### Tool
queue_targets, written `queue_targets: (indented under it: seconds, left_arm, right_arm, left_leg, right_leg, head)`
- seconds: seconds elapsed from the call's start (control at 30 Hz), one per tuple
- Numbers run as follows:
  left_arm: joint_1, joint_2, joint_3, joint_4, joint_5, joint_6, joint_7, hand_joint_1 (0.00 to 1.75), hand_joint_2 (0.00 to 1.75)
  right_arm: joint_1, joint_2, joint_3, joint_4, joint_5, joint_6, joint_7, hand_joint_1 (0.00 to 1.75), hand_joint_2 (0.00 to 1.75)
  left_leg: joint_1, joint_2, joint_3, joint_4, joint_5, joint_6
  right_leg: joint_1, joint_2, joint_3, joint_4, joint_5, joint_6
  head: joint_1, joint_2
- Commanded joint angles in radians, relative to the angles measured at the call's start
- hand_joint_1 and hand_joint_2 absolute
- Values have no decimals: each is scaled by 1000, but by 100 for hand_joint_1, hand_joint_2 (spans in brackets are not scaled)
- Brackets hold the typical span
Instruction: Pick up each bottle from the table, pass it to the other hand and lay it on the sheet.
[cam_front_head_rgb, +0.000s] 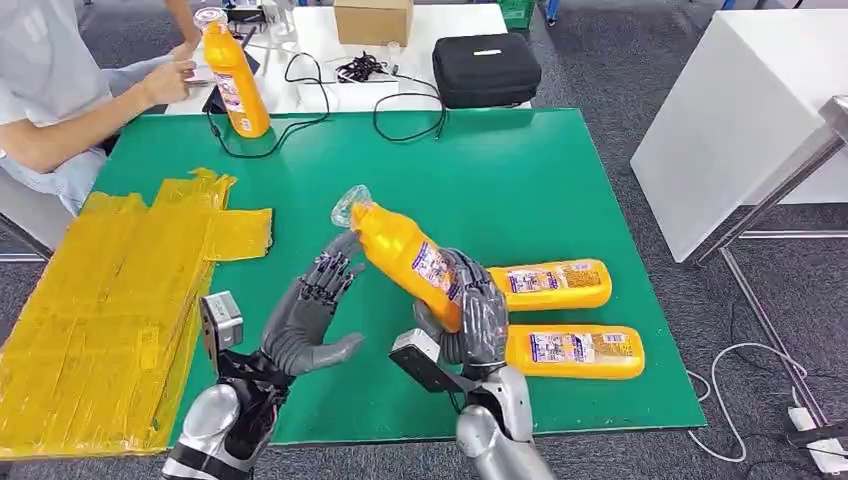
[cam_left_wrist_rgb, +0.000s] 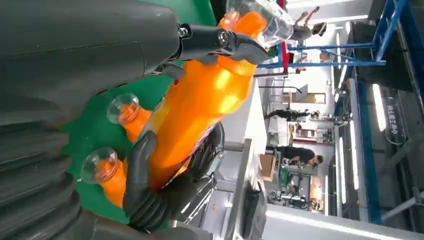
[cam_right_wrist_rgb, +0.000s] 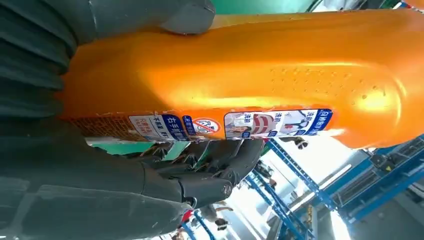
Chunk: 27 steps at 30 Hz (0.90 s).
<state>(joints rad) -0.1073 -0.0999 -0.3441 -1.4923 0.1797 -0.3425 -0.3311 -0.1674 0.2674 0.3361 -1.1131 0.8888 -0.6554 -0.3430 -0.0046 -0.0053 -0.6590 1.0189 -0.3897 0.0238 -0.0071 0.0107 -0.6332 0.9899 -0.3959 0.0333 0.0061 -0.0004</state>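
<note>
right hand (cam_front_head_rgb: 470, 320) grips the bottle (cam_front_head_rgb: 405, 255); left hand (cam_front_head_rgb: 315, 310) open beside its neck. releasing before the left closes could drop it.

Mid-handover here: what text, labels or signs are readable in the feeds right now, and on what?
Held bottle, in the right hand: its label strip carries Chinese characters and a red prohibition sign, too small to read.
Two lying bottles: labels blurred, unreadable.
Standing bottle: label unreadable.
Hanging clear panel: red characters, too blurred.
Left hand: no text.
</note>
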Motion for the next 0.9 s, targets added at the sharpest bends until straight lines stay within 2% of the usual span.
queue_targets:
  seconds: [0.03,0.37,0.63,0.67,0.77,0.9]
  left_arm:
    - [-21,40,-17,45,32,18,7,0,175]
    - [-40,18,59,130,136,29,32,0,175]
    - [-40,12,85,152,162,29,36,0,175]
    - [-42,10,90,156,163,32,37,0,175]
    - [-47,4,108,180,173,37,44,0,175]
    - [-52,4,113,197,176,37,46,0,175]
  right_arm:
    - [-19,20,25,46,15,-18,-20,175,175]
    - [-25,37,107,75,5,-42,-43,175,175]
    - [-25,33,80,43,-14,-43,-50,175,175]
    - [-11,43,47,16,-7,-43,-63,175,175]
    - [-9,47,7,-13,-27,-43,-74,175,175]
    - [-15,43,17,1,-35,-40,-70,175,175]
  left_leg:
    - [0,0,3,-1,-1,-1]
    - [1,2,7,-1,-3,-2]
    - [0,0,3,-1,-1,-1]
    - [1,1,7,-1,-2,-2]
    - [0,-1,3,-1,-1,-1]
    - [0,0,3,-1,-1,-1]
  right_leg:
    - [0,0,3,-1,-1,-1]
    - [1,1,7,-1,-2,-1]
    - [0,-1,3,-1,-1,-1]
    - [1,0,7,-1,-2,-1]
    - [0,-2,3,-1,-2,-1]
    - [0,-1,3,-1,-1,-1]
  head:
    - [0,0]
    - [0,0]
    - [0,0]
    - [0,0]
    - [0,0]
    - [0,0]
